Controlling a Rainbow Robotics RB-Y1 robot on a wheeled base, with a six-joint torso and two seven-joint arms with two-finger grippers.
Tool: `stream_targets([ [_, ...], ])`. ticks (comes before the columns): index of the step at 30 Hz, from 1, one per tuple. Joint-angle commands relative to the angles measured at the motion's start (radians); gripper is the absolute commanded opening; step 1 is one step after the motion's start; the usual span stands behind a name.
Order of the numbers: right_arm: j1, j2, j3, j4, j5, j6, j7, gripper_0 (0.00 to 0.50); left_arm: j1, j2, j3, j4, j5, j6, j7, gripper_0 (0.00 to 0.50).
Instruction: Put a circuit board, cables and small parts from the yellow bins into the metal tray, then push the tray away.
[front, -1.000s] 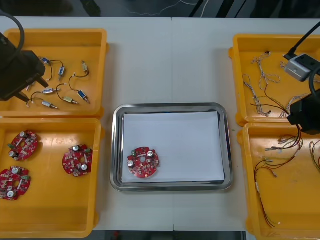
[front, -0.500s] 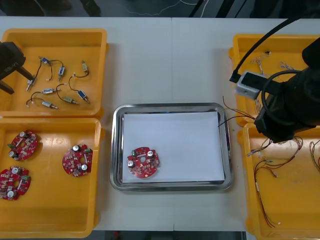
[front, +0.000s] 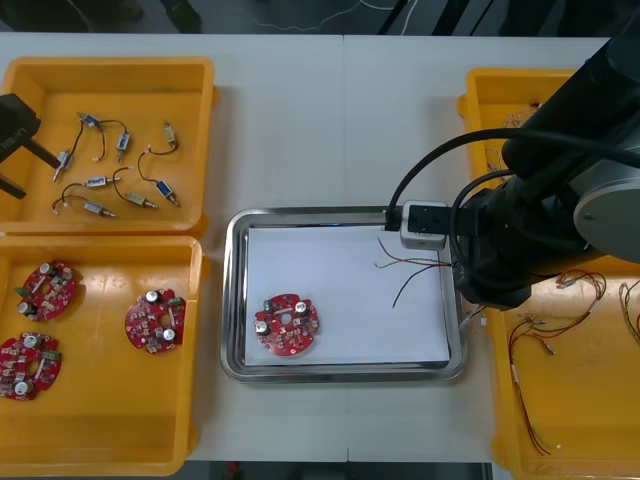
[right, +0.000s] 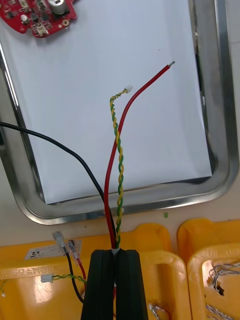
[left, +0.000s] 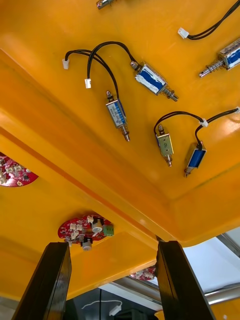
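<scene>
My right gripper (right: 116, 257) is shut on a bunch of red and yellow cables (right: 118, 165). It hangs at the right rim of the metal tray (front: 340, 213), and the cable ends (front: 412, 268) reach over the tray's white inside. A black cable (right: 60, 147) trails across the tray rim (right: 222, 125) beside them. One round red circuit board (front: 286, 324) lies near the tray's front left. My left gripper (front: 25, 170) is open at the left edge of the far left yellow bin (front: 110, 70), above the small metal parts (left: 150, 82) and holding nothing.
The near left bin (front: 100, 440) holds three more circuit boards (front: 154, 321). Loose cables (front: 545, 345) lie in the near right bin (front: 510, 400), and the far right bin (front: 500, 80) is partly covered by my right arm (front: 545, 215). Bare table lies beyond the tray.
My right arm has swung left from the right bins to the tray's right rim, carrying the cables out over the tray. The left gripper drew back a little toward the left edge.
</scene>
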Motion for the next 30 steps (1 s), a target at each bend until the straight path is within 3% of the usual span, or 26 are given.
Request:
stream_targets([
  [1,-0.037,0.060,0.045,0.031,0.020,0.003,0.103,0.000,-0.051,0.045,0.030,0.040,0.012,-0.027,-0.141,0.500],
  [8,-0.034,0.117,0.086,0.085,0.050,-0.014,0.238,0.000,-0.055,0.044,0.013,0.093,0.015,-0.085,-0.184,0.500],
  [20,-0.005,0.149,0.282,0.118,0.265,-0.068,0.255,0.000,-0.059,0.036,-0.063,0.105,0.009,-0.159,-0.271,0.500],
  [30,0.053,0.192,0.312,0.200,0.337,-0.163,0.277,0.000,-0.074,0.019,-0.136,0.128,-0.020,-0.211,-0.372,0.500],
])
